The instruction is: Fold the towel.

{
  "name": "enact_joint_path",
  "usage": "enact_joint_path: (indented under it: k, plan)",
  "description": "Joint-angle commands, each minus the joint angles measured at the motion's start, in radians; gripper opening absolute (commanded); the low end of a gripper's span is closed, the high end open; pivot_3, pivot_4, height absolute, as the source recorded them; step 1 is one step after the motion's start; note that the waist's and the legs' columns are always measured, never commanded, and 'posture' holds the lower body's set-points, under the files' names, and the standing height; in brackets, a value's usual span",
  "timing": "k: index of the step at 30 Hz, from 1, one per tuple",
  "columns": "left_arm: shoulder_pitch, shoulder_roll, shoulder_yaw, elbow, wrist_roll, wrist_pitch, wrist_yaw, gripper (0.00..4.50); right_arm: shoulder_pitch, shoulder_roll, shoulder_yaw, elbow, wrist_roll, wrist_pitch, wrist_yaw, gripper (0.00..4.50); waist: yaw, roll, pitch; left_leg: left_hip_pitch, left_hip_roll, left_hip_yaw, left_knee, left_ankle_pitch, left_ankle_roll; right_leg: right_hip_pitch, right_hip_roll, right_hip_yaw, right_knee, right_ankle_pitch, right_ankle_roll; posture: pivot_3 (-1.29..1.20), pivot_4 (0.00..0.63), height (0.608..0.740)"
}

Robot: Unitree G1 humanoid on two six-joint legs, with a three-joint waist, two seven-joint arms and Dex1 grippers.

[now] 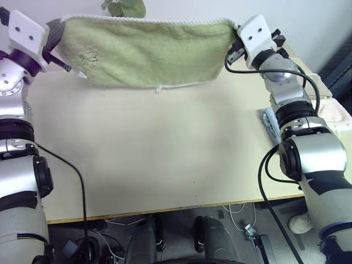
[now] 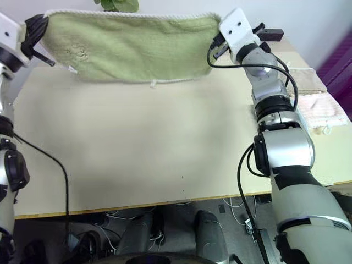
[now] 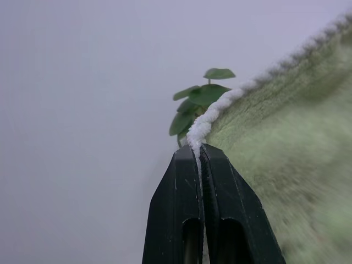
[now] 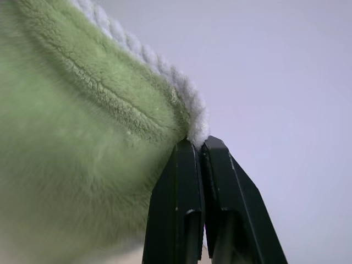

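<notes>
The light green towel (image 1: 146, 52) hangs stretched in the air above the far part of the beige table (image 1: 154, 159), its whitish edging along the top. My left gripper (image 1: 54, 34) is shut on its left top corner, and my right gripper (image 1: 235, 39) is shut on its right top corner. In the left wrist view the black fingers (image 3: 184, 187) pinch the white edging of the towel (image 3: 286, 165). The right wrist view shows the fingers (image 4: 187, 187) closed on the corner of the towel (image 4: 71, 148). A faint embroidered mark (image 1: 89, 55) sits near the left end.
Folded beige and pinkish towels (image 2: 319, 104) lie at the table's right edge beside my right arm. A small green plant (image 1: 125, 7) stands behind the towel against the pale wall. Cables (image 1: 71, 181) run from both arms over the table's front edge.
</notes>
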Motion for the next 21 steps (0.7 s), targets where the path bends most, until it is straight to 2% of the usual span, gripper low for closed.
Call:
enact_joint_path:
  k: [1, 3, 5, 11, 12, 17, 21]
  plan:
    - [0.156, 0.029, 0.06, -0.11, -0.132, -0.081, -0.19, 0.0, 0.156, -0.035, -0.037, -0.193, 0.135, -0.047, 0.249, 0.05, -0.005, 0.0, 0.0, 0.004, 0.0, 0.001, -0.001, 0.0, 0.0, 0.003, 0.0, 0.0, 0.0, 0.0, 0.0, 0.0, 0.15, 0.74]
    - [0.301, 0.041, 0.104, -0.238, -0.249, 0.004, -0.32, 0.0, 0.305, -0.084, -0.027, -0.38, 0.178, -0.023, 0.364, 0.05, -0.005, 0.0, 0.0, 0.005, 0.0, 0.001, -0.001, 0.0, 0.0, 0.004, 0.0, 0.001, 0.0, 0.0, 0.0, 0.0, 0.15, 0.74]
    - [0.47, 0.057, 0.134, -0.347, -0.318, 0.073, -0.402, 0.0, 0.454, -0.128, -0.026, -0.573, 0.24, 0.082, 0.46, 0.05, -0.004, 0.001, 0.001, 0.004, 0.001, 0.001, -0.001, 0.0, 0.0, 0.003, 0.0, 0.002, 0.001, 0.0, 0.0, 0.0, 0.15, 0.74]
    - [0.852, 0.098, 0.153, -0.54, -0.349, 0.126, -0.544, 0.0, 0.715, -0.222, -0.023, -0.891, 0.292, 0.243, 0.587, 0.05, -0.004, 0.0, 0.001, 0.006, 0.002, 0.001, 0.0, -0.001, 0.001, 0.001, -0.001, 0.003, 0.001, 0.0, -0.001, 0.0, 0.15, 0.74]
    - [0.888, 0.107, 0.152, -0.548, -0.337, 0.11, -0.561, 0.0, 0.741, -0.238, -0.022, -0.924, 0.306, 0.265, 0.618, 0.05, -0.002, 0.0, 0.001, 0.006, 0.002, 0.0, 0.0, -0.004, 0.005, 0.001, -0.001, 0.003, 0.001, -0.001, -0.002, 0.0, 0.15, 0.74]
    - [0.961, 0.134, 0.177, -0.582, -0.385, 0.157, -0.633, 0.0, 0.855, -0.341, -0.054, -1.066, 0.425, 0.382, 0.789, 0.05, 0.025, 0.0, 0.0, 0.005, 0.003, -0.004, 0.002, -0.006, 0.007, 0.001, -0.002, 0.003, 0.001, -0.003, -0.007, 0.0, 0.15, 0.74]
    - [1.031, 0.144, 0.196, -0.629, -0.408, 0.185, -0.686, 0.0, 0.952, -0.428, -0.084, -1.2, 0.549, 0.548, 0.897, 0.05, 0.029, -0.001, 0.0, 0.005, 0.003, -0.003, 0.002, -0.007, 0.009, 0.0, -0.005, 0.003, 0.0, -0.003, -0.007, 0.0, 0.15, 0.74]
